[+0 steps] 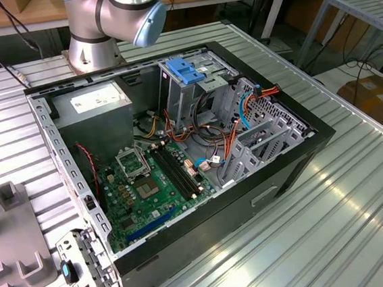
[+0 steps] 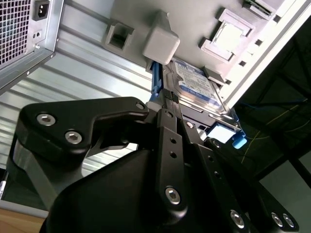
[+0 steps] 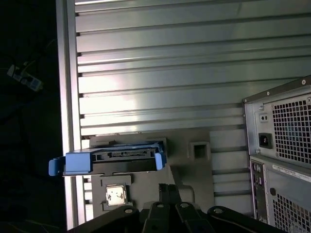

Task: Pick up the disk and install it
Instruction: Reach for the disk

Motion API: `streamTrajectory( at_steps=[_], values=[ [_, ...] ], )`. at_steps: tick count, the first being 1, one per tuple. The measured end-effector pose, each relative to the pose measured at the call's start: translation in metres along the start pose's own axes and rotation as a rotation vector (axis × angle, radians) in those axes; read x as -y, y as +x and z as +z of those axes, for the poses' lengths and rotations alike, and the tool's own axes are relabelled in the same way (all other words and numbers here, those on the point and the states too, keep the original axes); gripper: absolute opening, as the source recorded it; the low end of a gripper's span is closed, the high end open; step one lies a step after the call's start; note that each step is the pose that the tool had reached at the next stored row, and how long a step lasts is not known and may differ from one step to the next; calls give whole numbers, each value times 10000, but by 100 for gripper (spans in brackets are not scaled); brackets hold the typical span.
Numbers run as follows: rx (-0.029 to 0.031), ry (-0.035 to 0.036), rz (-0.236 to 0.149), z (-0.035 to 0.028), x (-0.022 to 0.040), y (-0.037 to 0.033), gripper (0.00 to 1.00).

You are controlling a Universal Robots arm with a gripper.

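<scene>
While the gripper point(image 2: 167, 103) hung at the disk point(image 2: 195, 83), its jaws were shut
Best squared onto the blue rails point(image 2: 155, 81) — skewed, it might slip

A big metal table point(image 1: 335, 224) with long ridges runs across the exterior view. Bright light shines off its ridges. Behind it stand wooden desks point(image 1: 3, 16), and black cables point(image 1: 257, 5) hang down near them. On the exterior view's right is a smaller metal table point(image 1: 361, 1). A brown cardboard box point(image 1: 377, 95) sits on the dark floor point(image 1: 329, 59) near it.
</scene>
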State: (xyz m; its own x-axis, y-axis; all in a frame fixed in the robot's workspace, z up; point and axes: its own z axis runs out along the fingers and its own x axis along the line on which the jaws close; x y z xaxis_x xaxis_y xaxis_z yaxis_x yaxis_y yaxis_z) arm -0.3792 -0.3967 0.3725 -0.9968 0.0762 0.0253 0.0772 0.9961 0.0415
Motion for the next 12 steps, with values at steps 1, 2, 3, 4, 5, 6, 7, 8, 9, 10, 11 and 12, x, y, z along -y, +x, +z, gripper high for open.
streamTrajectory(
  at_steps=[1, 2, 3, 4, 5, 6, 7, 8, 9, 10, 11, 12],
  values=[
    [0, 0, 0, 1, 1, 17, 11],
    [0, 0, 0, 2, 2, 25, 11],
    [0, 0, 0, 3, 2, 35, 11],
    [1, 0, -1, 4, 4, 56, 11],
    [1, 0, -1, 5, 6, 72, 11],
    [1, 0, 0, 6, 6, 83, 11],
    [1, 0, 0, 7, 7, 97, 11],
    [1, 0, -1, 7, 8, 106, 11],
    [0, 0, 0, 8, 10, 128, 11],
    [1, 0, -1, 9, 11, 138, 11],
    [1, -1, -1, 9, 11, 147, 11],
    [1, 0, -1, 10, 12, 158, 11]
  ],
)
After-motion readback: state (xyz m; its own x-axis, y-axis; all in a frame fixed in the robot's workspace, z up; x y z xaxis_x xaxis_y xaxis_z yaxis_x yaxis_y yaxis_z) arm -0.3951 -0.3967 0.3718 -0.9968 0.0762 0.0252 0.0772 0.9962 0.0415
